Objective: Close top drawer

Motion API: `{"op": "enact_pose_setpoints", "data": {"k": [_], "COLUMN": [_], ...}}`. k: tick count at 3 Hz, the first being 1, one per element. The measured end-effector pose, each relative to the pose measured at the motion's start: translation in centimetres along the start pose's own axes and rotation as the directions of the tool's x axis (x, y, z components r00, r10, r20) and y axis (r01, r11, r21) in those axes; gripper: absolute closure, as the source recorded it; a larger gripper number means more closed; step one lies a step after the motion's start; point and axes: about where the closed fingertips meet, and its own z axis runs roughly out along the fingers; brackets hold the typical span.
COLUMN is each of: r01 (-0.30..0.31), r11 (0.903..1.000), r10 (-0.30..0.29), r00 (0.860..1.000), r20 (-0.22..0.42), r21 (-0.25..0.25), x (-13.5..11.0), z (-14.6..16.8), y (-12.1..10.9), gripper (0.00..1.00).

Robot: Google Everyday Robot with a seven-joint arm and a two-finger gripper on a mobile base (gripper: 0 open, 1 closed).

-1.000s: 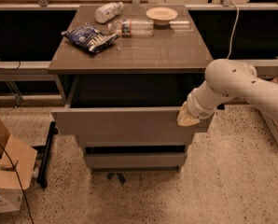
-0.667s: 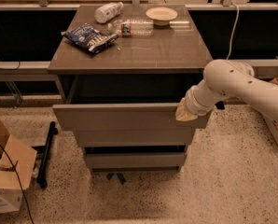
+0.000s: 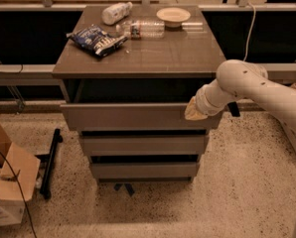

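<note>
Camera view of a three-drawer cabinet (image 3: 138, 58) from the near side. The gripper (image 3: 194, 111), a tan tip at the end of the white arm (image 3: 257, 86), reaches in from the right and rests against the right part of the top drawer (image 3: 128, 117), on its flat grey front panel. Whether the gripper is clenched or released cannot be told, and nothing can be seen held in it.

The top drawer is the uppermost of the three. It stands partly pulled out, with its front panel facing the near side and set forward of the cabinet top's edge, leaving a dark gap above it. Its long axis runs left to right, level with the floor. The two lower drawer fronts (image 3: 143, 145) sit further back beneath it.

On the cabinet top lie a blue snack bag (image 3: 96, 38) at the left, a white bottle (image 3: 116, 12) on its side at the far edge, a clear bottle (image 3: 144, 28) on its side, and a pale bowl (image 3: 173, 15) at far right. A cardboard box (image 3: 9, 175) stands on the speckled floor at near left.
</note>
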Motion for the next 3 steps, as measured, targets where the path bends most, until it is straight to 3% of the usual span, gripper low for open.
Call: {"op": "enact_pose_setpoints", "data": {"k": [1, 2, 3], "r01": [0.0, 0.001, 0.001], "r11": [1.0, 1.0, 1.0], "r10": [0.0, -0.001, -0.001], "r00": [1.0, 1.0, 1.0], "r20": [0.0, 0.001, 0.003], "r21": [0.0, -0.005, -0.01], "x": [-0.03, -0.09, -0.17], "z": [0.0, 0.24, 0.53], "y": [0.08, 0.2, 0.35], "gripper": [1.0, 0.81, 0.51]}}
